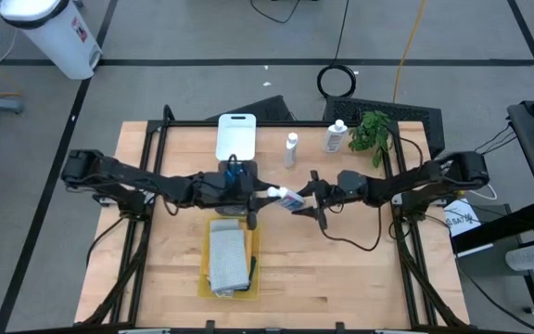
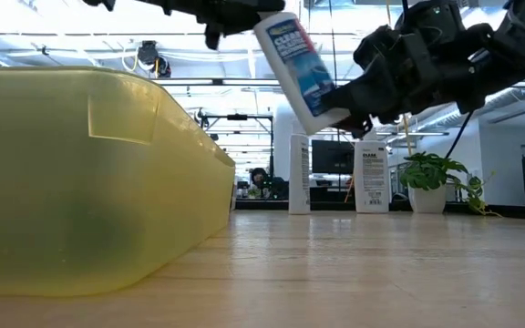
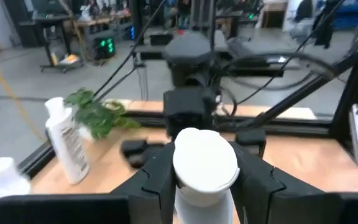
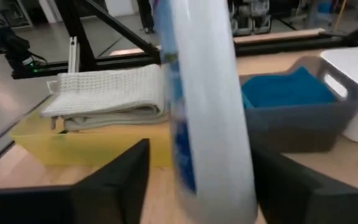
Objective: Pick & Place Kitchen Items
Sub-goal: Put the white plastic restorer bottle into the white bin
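My left gripper (image 3: 205, 180) has its fingers clamped on the cap end of the white bottle (image 2: 299, 68), up in the air beside the yellow tray (image 1: 206, 269). My right gripper (image 4: 204, 180) has its fingers apart around the other end. If my left grip is weak, the bottle could tip and drop. I can't see how firm it is.

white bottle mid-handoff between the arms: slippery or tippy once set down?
The white bottle looks smooth, rigid plastic, so probably slick in the fingers. Tall and narrow, it likely tips easily. Flat-sided, so unlikely to roll if laid flat.
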